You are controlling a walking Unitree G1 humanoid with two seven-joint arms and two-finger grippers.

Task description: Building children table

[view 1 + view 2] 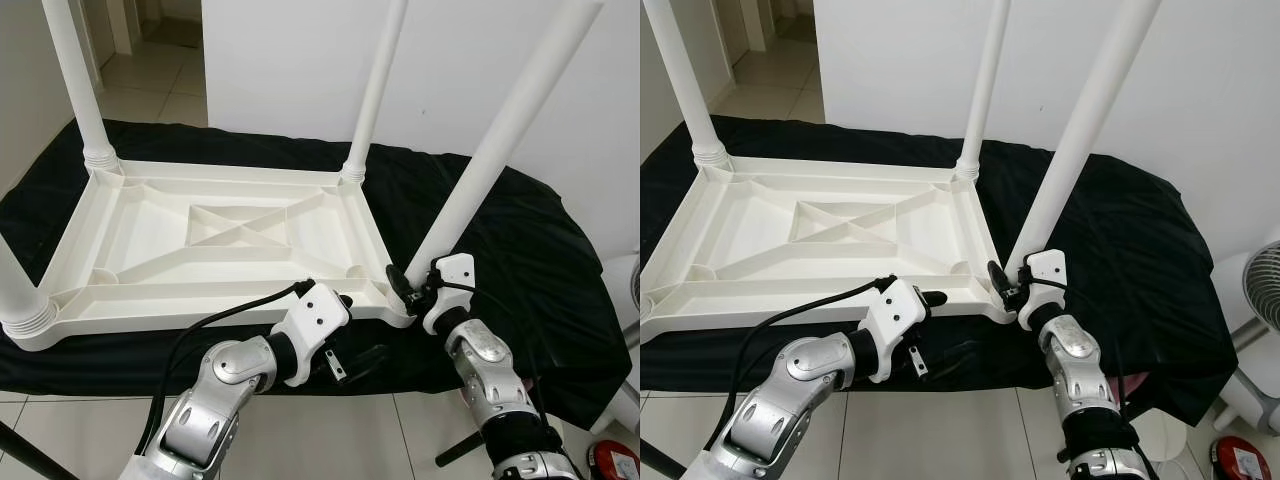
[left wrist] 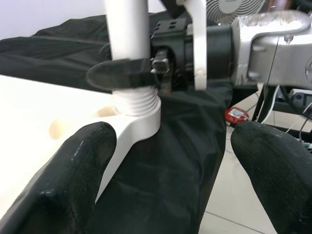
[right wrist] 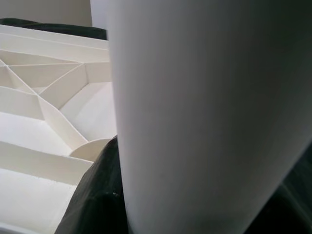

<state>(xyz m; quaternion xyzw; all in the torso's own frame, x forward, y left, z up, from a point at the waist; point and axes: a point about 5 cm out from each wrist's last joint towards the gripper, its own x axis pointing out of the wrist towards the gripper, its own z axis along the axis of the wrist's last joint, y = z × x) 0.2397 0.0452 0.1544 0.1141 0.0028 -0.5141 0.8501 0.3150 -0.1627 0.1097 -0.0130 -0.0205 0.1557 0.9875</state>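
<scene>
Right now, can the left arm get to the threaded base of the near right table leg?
Probably yes. The left end effector is open just before the leg's threaded base, with nothing between, but the right end effector already grips the leg just above.

Silver arms [image 1: 215,400] with white wrist housings [image 1: 320,312], black cable [image 1: 215,325] along the left, long black fingers [image 2: 63,180]

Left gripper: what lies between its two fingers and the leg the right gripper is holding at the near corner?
Between the open left gripper and that leg, the left wrist view shows just the tabletop's corner socket and black cloth; the right gripper clamps the leg's base.
</scene>
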